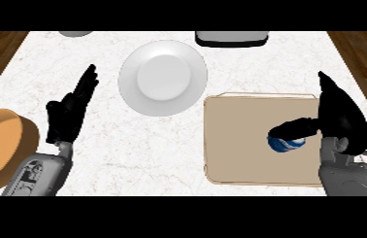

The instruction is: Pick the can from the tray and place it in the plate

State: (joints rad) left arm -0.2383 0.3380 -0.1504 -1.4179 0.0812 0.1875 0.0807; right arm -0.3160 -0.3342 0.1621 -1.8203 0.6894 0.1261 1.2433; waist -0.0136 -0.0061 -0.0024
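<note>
Toward the counter's right edge, a tan tray carries the blue can near its right side. My right robot hand curls its thumb over the can's top, fingers alongside. The white plate sits apart, toward the far edge. My left robot hand rests open near the left edge, fingers straight.

A wooden bowl sits at the white marble counter's left edge.
</note>
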